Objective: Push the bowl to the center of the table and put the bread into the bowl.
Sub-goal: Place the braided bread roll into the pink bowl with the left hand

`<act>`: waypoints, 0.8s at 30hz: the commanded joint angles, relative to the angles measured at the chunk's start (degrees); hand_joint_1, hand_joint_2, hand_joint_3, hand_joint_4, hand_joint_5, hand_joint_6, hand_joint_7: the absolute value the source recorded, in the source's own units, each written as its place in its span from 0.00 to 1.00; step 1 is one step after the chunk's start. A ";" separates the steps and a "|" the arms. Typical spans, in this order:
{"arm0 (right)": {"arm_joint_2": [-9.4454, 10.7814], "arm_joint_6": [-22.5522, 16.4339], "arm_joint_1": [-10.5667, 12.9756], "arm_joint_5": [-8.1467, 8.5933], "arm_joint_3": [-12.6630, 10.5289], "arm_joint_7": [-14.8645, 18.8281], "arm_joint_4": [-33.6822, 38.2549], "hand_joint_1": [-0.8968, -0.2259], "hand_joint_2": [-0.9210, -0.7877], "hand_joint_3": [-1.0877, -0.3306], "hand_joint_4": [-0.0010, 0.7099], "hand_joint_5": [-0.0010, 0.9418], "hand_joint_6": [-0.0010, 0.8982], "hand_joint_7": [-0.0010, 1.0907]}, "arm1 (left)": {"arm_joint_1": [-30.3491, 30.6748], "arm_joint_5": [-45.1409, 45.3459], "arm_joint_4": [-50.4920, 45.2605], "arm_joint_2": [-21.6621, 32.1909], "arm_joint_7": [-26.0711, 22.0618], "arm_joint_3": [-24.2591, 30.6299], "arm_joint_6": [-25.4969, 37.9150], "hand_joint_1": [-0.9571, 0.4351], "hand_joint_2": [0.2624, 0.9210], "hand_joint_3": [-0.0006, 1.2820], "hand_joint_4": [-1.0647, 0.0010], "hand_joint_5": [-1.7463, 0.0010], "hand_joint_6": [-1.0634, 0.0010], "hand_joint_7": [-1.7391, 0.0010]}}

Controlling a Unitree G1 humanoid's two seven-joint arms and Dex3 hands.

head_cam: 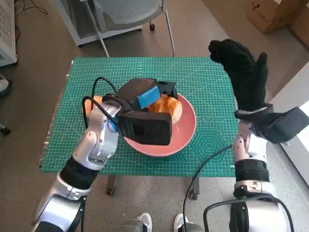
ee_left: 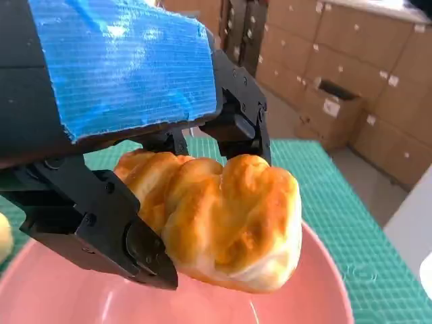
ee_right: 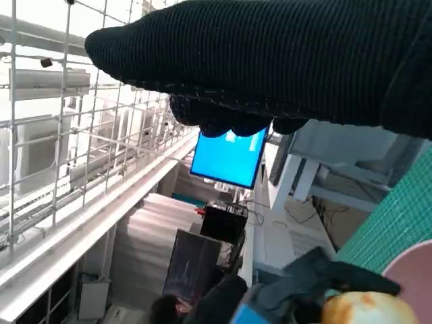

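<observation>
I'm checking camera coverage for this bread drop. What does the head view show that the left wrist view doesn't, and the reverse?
Only the head view shows the right hand raised and holding nothing, the whole green mat, and a chair behind the table.

Only the left wrist view shows the black fingers gripping the bread clear of the bowl's floor, plus a wall of stacked cardboard boxes.

Both show the left hand, the bread and the pink bowl.
</observation>
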 commanded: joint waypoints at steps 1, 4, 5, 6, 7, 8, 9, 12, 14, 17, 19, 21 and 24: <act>-0.78 0.40 1.84 -0.94 0.03 -1.59 -0.73 0.51 0.00 0.69 0.34 0.01 0.37 0.00 | -1.25 -1.01 2.25 0.01 -1.07 -0.35 -0.70 0.75 0.86 0.14 0.71 0.68 0.70 0.72; -0.89 0.39 2.05 -1.31 0.18 -2.35 -1.15 0.51 0.00 0.69 0.35 0.01 0.37 0.00 | -1.22 -0.87 2.58 0.20 -2.15 -0.82 -0.10 0.69 0.79 0.10 0.82 0.89 0.76 0.85; -0.99 0.35 2.12 -1.38 0.21 -2.51 -1.22 0.51 0.00 0.69 0.35 0.01 0.37 0.00 | -1.23 -0.65 2.53 0.31 -2.69 -1.05 0.21 0.68 0.78 0.10 0.84 0.92 0.76 0.87; -1.07 0.32 2.21 -1.43 0.25 -2.65 -1.34 0.51 0.00 0.69 0.35 0.01 0.37 0.00 | -1.24 -0.48 2.37 0.48 -3.25 -1.24 0.37 0.65 0.75 0.09 0.87 0.95 0.78 0.89; -1.11 0.32 2.27 -1.47 0.29 -2.76 -1.42 0.51 0.00 0.69 0.35 0.01 0.38 0.00 | -1.26 -0.38 2.28 0.60 -3.60 -1.35 0.44 0.63 0.74 0.08 0.90 0.96 0.79 0.91; -1.15 0.28 2.30 -1.58 0.36 -2.91 -1.49 0.51 0.00 0.69 0.35 0.01 0.38 0.00 | -1.19 -0.39 1.95 0.85 -3.96 -1.36 0.31 0.62 0.73 0.07 0.91 0.97 0.79 0.92; -1.17 0.26 2.32 -1.66 0.42 -3.04 -1.53 0.51 0.00 0.69 0.35 0.01 0.38 0.00 | -1.13 -0.43 1.73 1.01 -4.16 -1.33 0.18 0.59 0.72 0.07 0.92 0.98 0.80 0.93; -1.13 0.17 2.30 -1.96 0.62 -3.41 -1.58 0.51 0.00 0.69 0.35 0.01 0.38 0.00 | -0.59 -0.97 0.61 1.71 -4.55 -0.85 -0.70 0.55 0.70 0.05 0.95 0.99 0.81 0.94; -1.08 0.17 2.26 -2.16 0.77 -3.63 -1.64 0.51 0.00 0.69 0.35 0.00 0.38 0.00 | -0.19 -1.25 0.00 2.11 -4.48 -0.48 -1.19 0.53 0.70 0.05 0.97 1.00 0.81 0.95; -0.96 0.09 2.21 -2.36 0.98 -3.92 -1.66 0.51 0.00 0.68 0.35 0.00 0.38 0.00 | 0.60 -2.15 -1.33 2.88 -4.44 0.44 -1.79 0.50 0.69 0.04 0.99 1.00 0.82 0.95; -0.82 0.02 2.24 -2.42 1.11 -4.02 -1.74 0.51 0.00 0.68 0.35 0.00 0.38 0.00 | 1.26 -2.86 -2.64 3.69 -4.58 1.32 -2.16 0.49 0.70 0.03 0.99 1.00 0.82 0.96; -0.68 0.00 2.28 -2.44 1.21 -4.04 -1.85 0.51 0.00 0.68 0.35 0.00 0.38 0.00 | 1.78 -3.32 -4.24 4.68 -5.16 2.19 -1.84 0.47 0.70 0.03 1.00 1.00 0.82 0.96; -0.51 0.05 2.30 -2.15 1.18 -3.74 -1.74 0.51 0.00 0.68 0.35 0.00 0.38 0.00 | 3.08 -4.89 -7.96 7.03 -6.46 4.63 -1.03 0.46 0.70 0.03 1.00 1.00 0.82 0.96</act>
